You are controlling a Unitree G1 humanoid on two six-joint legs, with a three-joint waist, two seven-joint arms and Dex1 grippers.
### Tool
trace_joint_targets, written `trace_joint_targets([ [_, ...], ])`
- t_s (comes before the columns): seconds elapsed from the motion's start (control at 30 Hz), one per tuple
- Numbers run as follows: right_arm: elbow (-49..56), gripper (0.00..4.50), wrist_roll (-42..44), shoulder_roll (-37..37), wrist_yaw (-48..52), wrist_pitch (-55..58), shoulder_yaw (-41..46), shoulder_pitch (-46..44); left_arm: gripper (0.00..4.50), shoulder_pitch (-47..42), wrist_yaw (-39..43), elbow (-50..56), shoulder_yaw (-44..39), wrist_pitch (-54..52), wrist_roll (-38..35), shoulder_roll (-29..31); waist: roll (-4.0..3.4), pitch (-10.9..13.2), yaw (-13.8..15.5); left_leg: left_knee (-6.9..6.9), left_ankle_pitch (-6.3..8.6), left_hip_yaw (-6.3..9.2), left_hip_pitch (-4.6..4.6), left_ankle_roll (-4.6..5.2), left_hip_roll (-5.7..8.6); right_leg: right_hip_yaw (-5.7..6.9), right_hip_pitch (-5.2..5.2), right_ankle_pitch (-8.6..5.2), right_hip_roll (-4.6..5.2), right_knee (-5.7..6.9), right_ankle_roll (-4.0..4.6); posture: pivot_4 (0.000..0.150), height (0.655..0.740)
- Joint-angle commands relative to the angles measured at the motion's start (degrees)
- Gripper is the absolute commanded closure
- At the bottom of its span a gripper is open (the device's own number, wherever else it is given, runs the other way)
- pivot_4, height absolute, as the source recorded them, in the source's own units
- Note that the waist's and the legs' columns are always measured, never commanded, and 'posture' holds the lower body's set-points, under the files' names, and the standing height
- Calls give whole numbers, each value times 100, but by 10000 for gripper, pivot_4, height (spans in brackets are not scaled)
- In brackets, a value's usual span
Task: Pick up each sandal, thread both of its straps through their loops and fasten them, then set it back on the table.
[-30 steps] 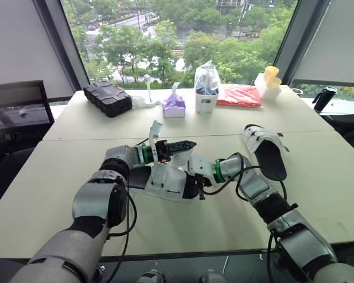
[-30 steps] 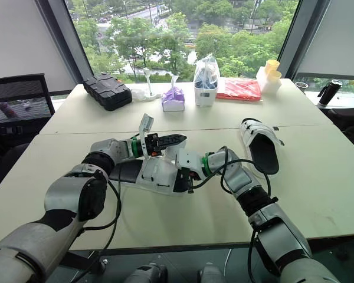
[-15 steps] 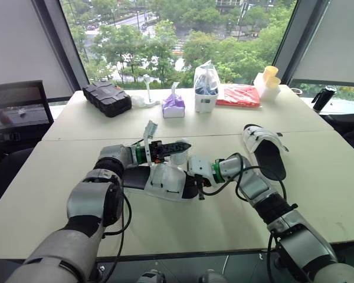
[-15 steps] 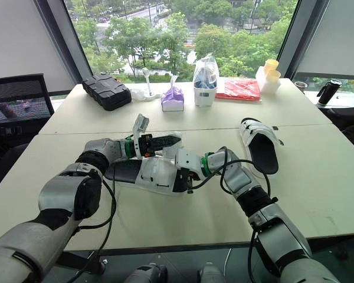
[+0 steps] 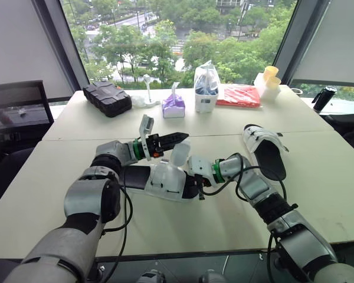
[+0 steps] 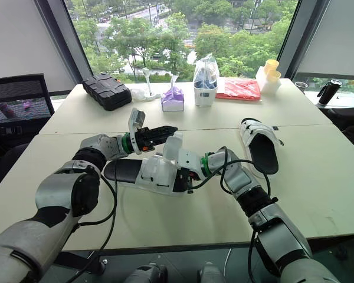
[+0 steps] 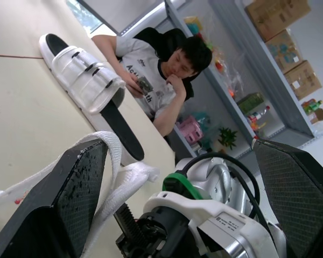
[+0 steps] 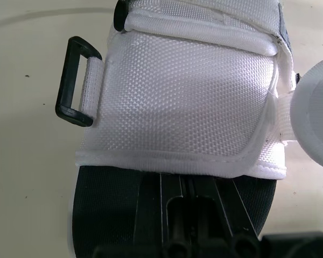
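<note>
**Left gripper** (image 5: 180,138): the fingers (image 7: 75,200) are spread wide with nothing clamped between them. It hovers above the table (image 5: 318,194), pointing toward the right arm. A loose white strap (image 7: 117,157) curls up beside one finger and lies against its inner edge.

**Right gripper** (image 5: 193,187): it is closed on the sole edge of the near sandal (image 5: 163,179), low on the table, just below and slightly nearer the robot than the left gripper's tips.

**Near sandal:** it lies flat on the table directly beneath the left gripper. The white woven upper sits immediately ahead of the right gripper's fingers. A black loop (image 8: 71,80) stands out from one side of that upper on a short white tab.

**Second sandal** (image 5: 265,152): it rests on the table well apart from both grippers, out past the right forearm, with its straps lying across the upper.

**Surroundings:** far beyond the left gripper, along the window edge of the table, stand a black case (image 5: 108,98), a purple box (image 5: 174,107) and a red packet (image 5: 239,95). A seated person (image 7: 153,64) is at the right side of the table.
</note>
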State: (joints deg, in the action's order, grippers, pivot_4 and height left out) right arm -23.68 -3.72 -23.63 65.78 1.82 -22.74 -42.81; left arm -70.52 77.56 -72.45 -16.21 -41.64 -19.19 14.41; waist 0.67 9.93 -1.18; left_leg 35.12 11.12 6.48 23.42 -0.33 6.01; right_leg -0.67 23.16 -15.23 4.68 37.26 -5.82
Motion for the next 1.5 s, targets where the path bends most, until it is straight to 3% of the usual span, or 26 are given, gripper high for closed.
trace_joint_targets([
  [0.03, -144, 45000, -208, -95, -16, 126, -102, 127, 671, -237, 13, 84, -104, 18, -115, 36, 0, 0, 0, 0, 0, 0, 0, 0, 0, 0, 0, 0, 0, 0, 0, 1500, 7400],
  [0.57, -138, 45000, -200, -81, -42, 137, -90, 133, 671, -415, -70, 76, -392, -13, -315, 134, 0, 0, 0, 0, 0, 0, 0, 0, 0, 0, 0, 0, 0, 1, 0, 1500, 7400],
  [0.67, -122, 45000, -201, -81, -43, 145, -94, 142, 9417, -380, -82, 81, -339, 69, -255, 155, 0, 0, 1, 0, 0, 0, 0, 0, 0, 0, 1, 0, 0, 1, 0, 1500, 7400],
  [0.9, -118, 45000, -203, -89, -39, 139, -94, 151, 43852, -311, -52, 114, -261, 129, -182, 159, 0, 0, 0, 0, 0, 0, 0, 0, 0, 0, 1, 0, 0, 1, 0, 1500, 7400],
  [1.1, -118, 45000, -205, -89, -33, 135, -101, 150, 44538, -277, -5, 124, -248, 213, -110, 180, 0, 0, 0, 0, 0, -1, 0, 0, 0, 0, 1, 0, 0, 2, 0, 1500, 7400],
  [1.3, -63, 45000, -201, -90, -35, 157, -105, 174, 44538, -142, 590, 405, 96, 322, 47, 260, 0, 0, 0, 0, 0, -1, 0, 0, 0, 0, 2, 0, 0, 3, 0, 1500, 7400],
  [1.4, -28, 45000, -198, -95, -39, 180, -104, 194, 44538, 78, 1160, 968, 479, 341, 110, 351, 0, 0, -1, -1, 0, -2, 0, 0, 0, -1, 2, 0, 0, 3, 0, 1500, 7400],
  [1.5, -14, 45000, -193, -96, -45, 193, -102, 218, 44538, 597, 1485, 2268, 1021, -234, -356, 643, -1, 1, -4, -2, 0, -2, 0, -1, -1, -4, 3, 0, 0, 3, 1, 1500, 7400],
])
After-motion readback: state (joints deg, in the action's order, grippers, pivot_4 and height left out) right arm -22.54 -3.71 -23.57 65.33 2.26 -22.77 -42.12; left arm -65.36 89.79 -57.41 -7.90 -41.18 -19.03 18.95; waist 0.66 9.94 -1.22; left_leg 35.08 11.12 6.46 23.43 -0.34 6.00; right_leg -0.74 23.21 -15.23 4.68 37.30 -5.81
